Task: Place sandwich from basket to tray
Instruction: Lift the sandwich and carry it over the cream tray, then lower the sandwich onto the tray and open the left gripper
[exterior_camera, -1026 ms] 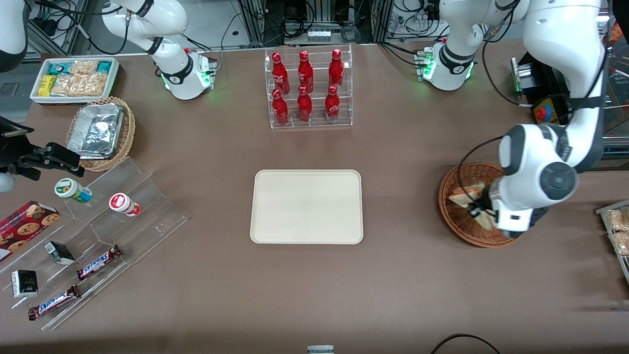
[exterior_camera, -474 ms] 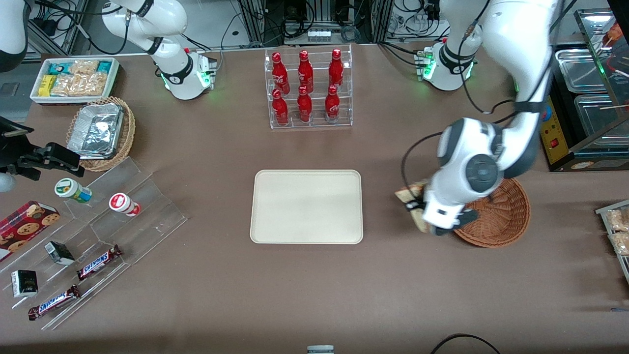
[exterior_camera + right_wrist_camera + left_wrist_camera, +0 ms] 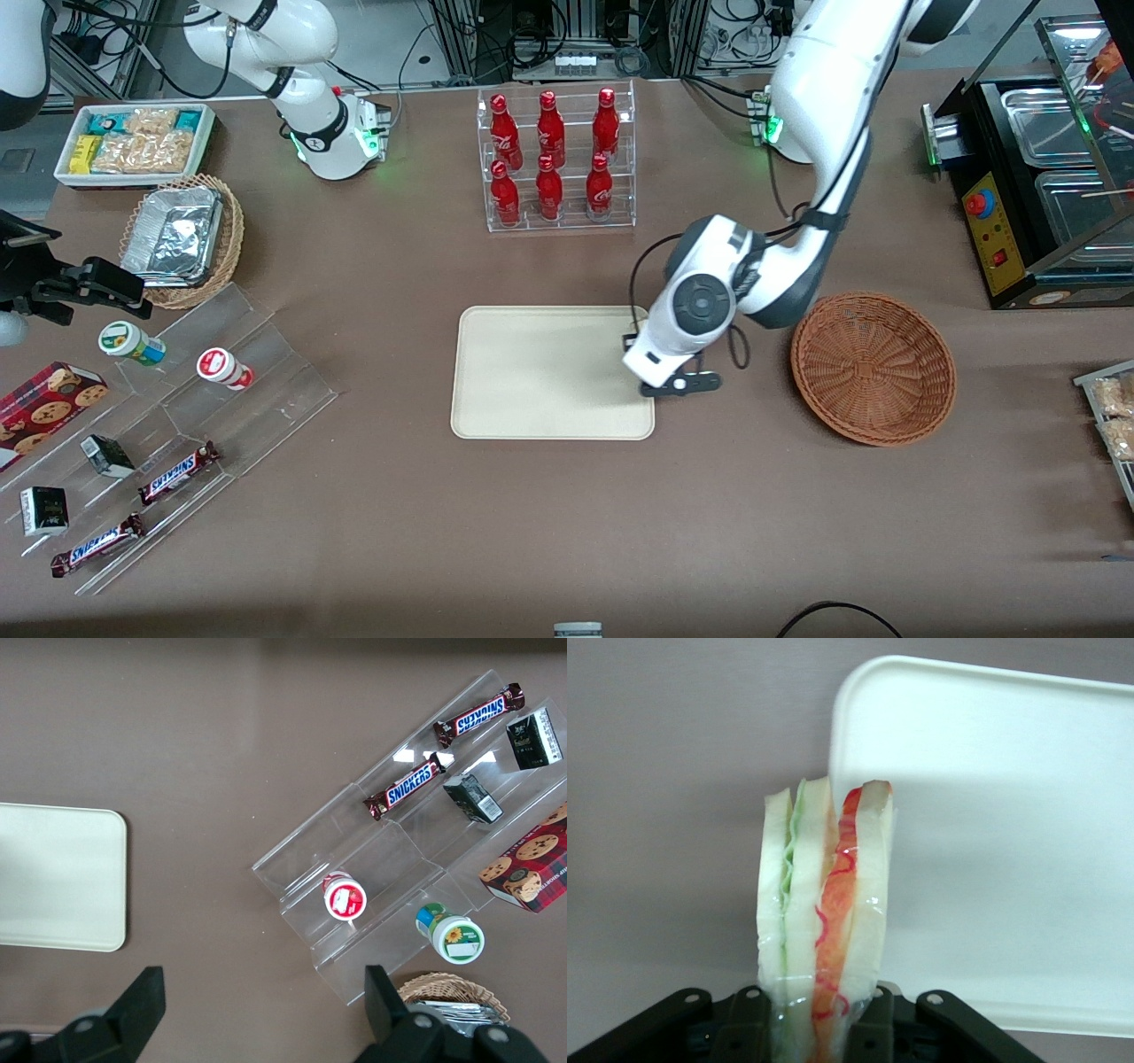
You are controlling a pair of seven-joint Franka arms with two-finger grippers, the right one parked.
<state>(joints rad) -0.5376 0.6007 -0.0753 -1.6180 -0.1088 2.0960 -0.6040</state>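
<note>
My left gripper (image 3: 657, 365) hangs over the edge of the cream-beige tray (image 3: 532, 372) that lies toward the working arm's end. In the left wrist view the gripper (image 3: 812, 1028) is shut on the sandwich (image 3: 824, 904), a plastic-wrapped wedge of white bread with green and red-orange filling, held upright above the table just beside the tray's rim (image 3: 842, 744). In the front view the arm's wrist hides the sandwich. The reddish-brown wicker basket (image 3: 873, 368) stands empty toward the working arm's end, apart from the gripper.
A clear rack of red bottles (image 3: 556, 159) stands farther from the camera than the tray. A stepped acrylic stand with snacks (image 3: 177, 425), a tan basket with a foil container (image 3: 182, 237) and a white snack bin (image 3: 133, 142) lie toward the parked arm's end.
My left gripper has lifted the sandwich out of the basket and carried it sideways to the tray's edge. The basket is now empty.
</note>
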